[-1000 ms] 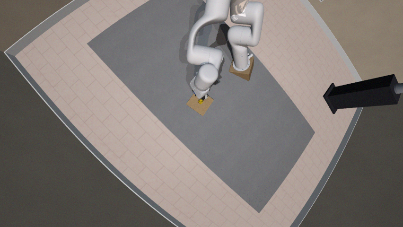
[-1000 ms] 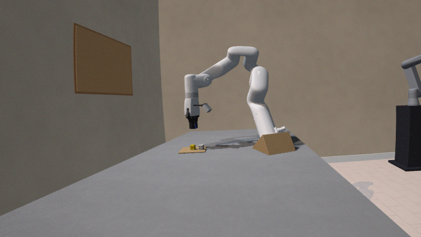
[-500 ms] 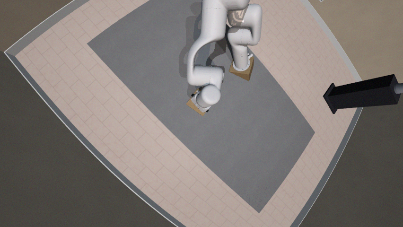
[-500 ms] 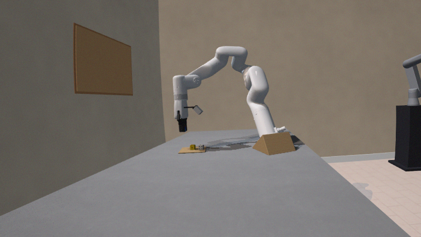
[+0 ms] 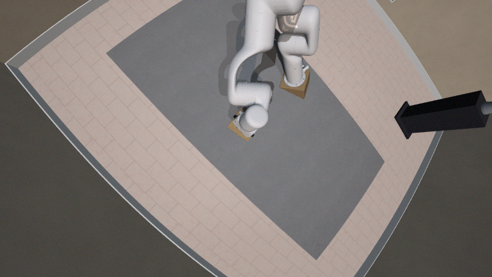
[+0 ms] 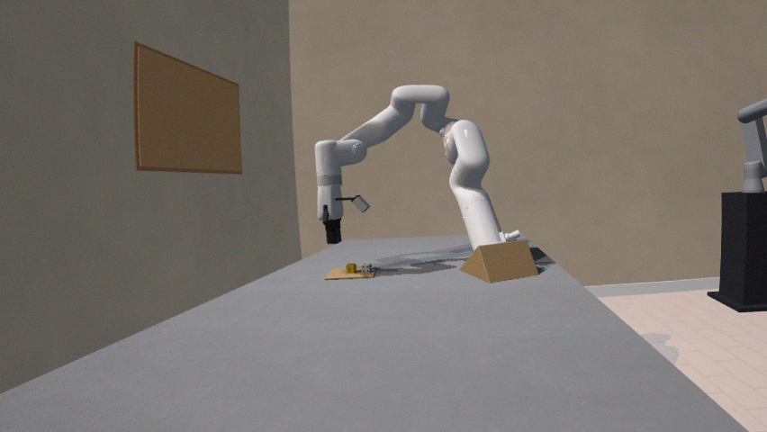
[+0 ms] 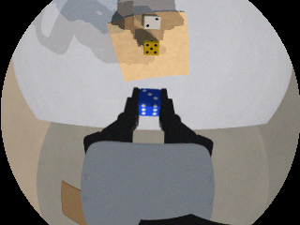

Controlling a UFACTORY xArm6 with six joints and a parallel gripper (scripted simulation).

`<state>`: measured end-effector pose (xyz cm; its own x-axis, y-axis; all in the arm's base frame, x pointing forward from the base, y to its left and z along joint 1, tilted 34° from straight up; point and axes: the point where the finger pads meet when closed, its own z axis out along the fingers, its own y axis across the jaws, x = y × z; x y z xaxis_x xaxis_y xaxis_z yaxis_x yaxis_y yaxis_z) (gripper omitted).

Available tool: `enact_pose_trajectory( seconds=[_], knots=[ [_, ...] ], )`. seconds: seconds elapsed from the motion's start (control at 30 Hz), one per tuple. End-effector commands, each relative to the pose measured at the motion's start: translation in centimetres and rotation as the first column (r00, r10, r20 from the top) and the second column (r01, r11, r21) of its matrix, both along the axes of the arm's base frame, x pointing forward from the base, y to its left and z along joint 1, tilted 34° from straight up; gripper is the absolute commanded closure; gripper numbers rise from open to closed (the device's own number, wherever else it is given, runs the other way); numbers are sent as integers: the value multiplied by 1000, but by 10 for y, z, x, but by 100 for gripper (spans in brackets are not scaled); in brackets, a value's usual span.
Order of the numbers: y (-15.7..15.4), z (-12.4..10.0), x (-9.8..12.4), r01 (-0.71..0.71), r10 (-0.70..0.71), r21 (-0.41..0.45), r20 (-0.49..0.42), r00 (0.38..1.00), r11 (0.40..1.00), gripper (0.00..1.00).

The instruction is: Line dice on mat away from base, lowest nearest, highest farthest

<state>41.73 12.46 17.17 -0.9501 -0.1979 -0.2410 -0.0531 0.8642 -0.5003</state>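
My pincer [image 5: 245, 126] [image 6: 333, 242] [image 7: 149, 96] is grasping the blue die [image 7: 150, 102], one finger on each side of it. It's up in the air, w/ clear height betw. it & the mat [image 5: 237, 131] [image 6: 338, 274] [image 7: 173, 61]. In the wrist view the die's upper visible face has 3 pips, the lower one 6.

Other 2 dice are on the mat. White die [image 6: 366, 268] [image 7: 152, 22]: 2 pips on top, close to the mat's edge on my base's side. Yellow die [image 6: 350, 267] [image 7: 151, 48]: 5 pips on top, nearer the mat's middle, farther from my base than the white, w/ a gap betw. them. Both sit flat, no tilt I can see. Blue isn't set down on the mat yet.

From the top view my wrist hides most of the mat, both dice incl.; only a strip & corner poke out. Mat lies flat on the grey table [image 5: 309, 172] [image 6: 375, 348] [image 7: 234, 84], my arm's shadows falling partly on it.

My base stands on a wooden wedge [image 5: 302, 92] [image 6: 504, 263], same table, well apart from the mat. Black pedestal [image 5: 440, 113] [image 6: 743, 252] is off the table, farther from the mat than the wedge; corkboard [image 6: 187, 112] hangs on the wall, higher than the mat.
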Motion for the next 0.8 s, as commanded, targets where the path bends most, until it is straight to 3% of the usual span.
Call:
enact_pose_trajectory(
  seconds=[0.0, 0.4, 0.77],
  knots=[
    [-3, -6, 4, -1, 1, 2, 3, 1000, 1000, 79],
    [-29, -52, 21, -1, 1, 2, 3, 1000, 1000, 79],
    [-38, -70, 28, -1, 1, 2, 3, 1000, 1000, 79]
  ],
)
